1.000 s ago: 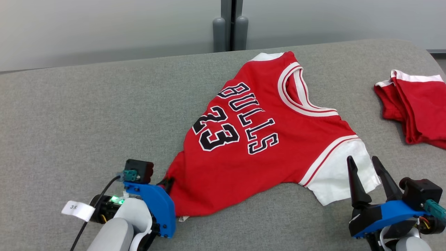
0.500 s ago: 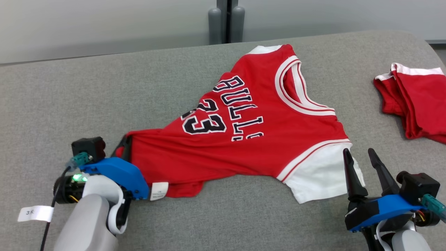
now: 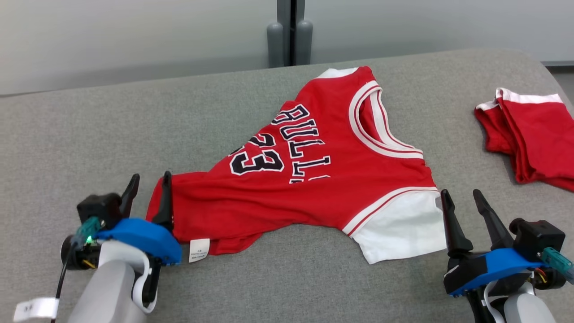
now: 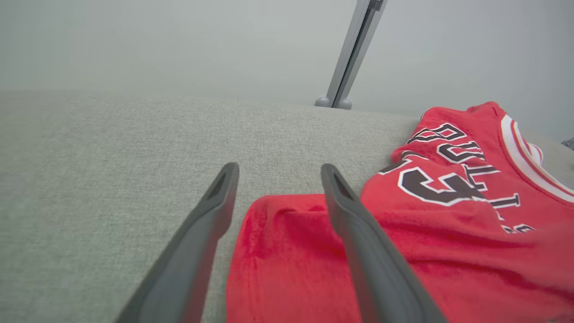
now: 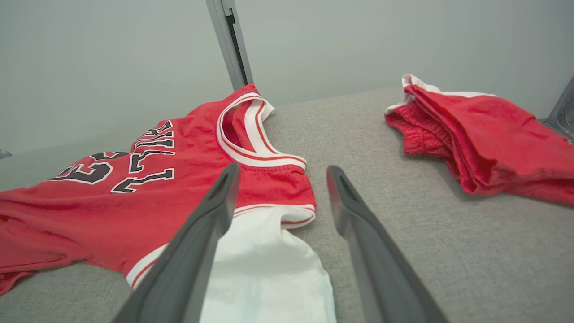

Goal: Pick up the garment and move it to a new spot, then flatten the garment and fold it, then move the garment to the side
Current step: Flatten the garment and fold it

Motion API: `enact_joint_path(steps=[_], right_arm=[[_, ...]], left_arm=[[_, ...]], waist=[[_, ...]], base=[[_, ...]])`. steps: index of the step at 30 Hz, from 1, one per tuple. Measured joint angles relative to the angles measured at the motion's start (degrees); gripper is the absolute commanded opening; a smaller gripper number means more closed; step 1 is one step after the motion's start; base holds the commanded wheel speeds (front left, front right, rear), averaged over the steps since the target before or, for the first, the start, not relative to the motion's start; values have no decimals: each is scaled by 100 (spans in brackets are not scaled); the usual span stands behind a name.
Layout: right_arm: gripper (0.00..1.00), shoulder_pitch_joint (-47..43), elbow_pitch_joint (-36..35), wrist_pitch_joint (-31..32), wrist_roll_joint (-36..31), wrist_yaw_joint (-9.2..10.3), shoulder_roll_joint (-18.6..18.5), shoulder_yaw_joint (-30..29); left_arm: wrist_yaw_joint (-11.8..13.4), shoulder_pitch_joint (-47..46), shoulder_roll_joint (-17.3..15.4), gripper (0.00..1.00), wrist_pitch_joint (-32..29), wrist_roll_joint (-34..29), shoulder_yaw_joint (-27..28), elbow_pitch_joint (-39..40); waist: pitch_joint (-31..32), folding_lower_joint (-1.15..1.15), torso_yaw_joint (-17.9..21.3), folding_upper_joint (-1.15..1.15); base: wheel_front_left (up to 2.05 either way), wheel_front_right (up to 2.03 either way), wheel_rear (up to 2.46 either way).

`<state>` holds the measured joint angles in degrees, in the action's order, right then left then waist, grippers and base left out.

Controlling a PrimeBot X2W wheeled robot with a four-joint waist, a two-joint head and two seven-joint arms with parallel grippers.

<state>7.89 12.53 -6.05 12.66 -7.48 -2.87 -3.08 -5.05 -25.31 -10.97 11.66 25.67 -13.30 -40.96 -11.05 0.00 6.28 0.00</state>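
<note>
The garment [image 3: 314, 179] is a red jersey with black lettering and a white sleeve [image 3: 403, 226]. It lies spread on the grey cushioned surface [image 3: 134, 125], with its hem corner drawn out to the left. My left gripper [image 3: 151, 176] is open at that corner. In the left wrist view the red cloth [image 4: 448, 215] reaches in between the left gripper's [image 4: 279, 167] fingers from the right, with nothing pinched. My right gripper [image 3: 460, 192] stands open at the white sleeve's right edge. In the right wrist view the sleeve [image 5: 264, 264] lies partly between the right gripper's [image 5: 283, 168] fingers.
A second red garment [image 3: 533, 134] with white trim lies bunched at the right edge of the surface, also in the right wrist view [image 5: 484, 134]. Two grey posts [image 3: 289, 40] stand behind the far edge, against a pale wall. Bare grey surface stretches to the left.
My left gripper dragged the hem corner to the left, then opened and let it go. The corner now rests on the surface. My right gripper stayed open by the sleeve.
</note>
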Motion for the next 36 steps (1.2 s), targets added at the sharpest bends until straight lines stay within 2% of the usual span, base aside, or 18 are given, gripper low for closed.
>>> enact_joint_path(steps=[6, 11, 15, 27, 36], right_arm=[[100, -114, -82, 44, -62, 0, 1, -127], [100, -249, -181, 105, -94, 0, 1, -216], [100, -350, -226, 171, -104, 0, 2, -249], [100, -579, -403, 299, -201, 0, 1, -263], [100, -620, -503, 445, -235, 0, 1, -256]], left_arm=[[-102, 489, -22, 100, 318, 63, 191, 449], [-104, 1029, -59, 100, 334, -232, 591, 1549], [-81, 1564, -3, 100, 334, -508, 779, 2065], [56, 2302, 58, 100, 333, -725, 977, 2429], [98, 2440, 154, 100, 334, -724, 991, 2508]], waist=[[272, -1, -105, 0], [457, -1, -225, 0], [607, -1, -318, 0], [942, -1, -428, 0], [1002, -1, -438, 0]], base=[[0, 0, 0], [0, 0, 0], [0, 0, 0], [0, 0, 0], [0, 0, 0]])
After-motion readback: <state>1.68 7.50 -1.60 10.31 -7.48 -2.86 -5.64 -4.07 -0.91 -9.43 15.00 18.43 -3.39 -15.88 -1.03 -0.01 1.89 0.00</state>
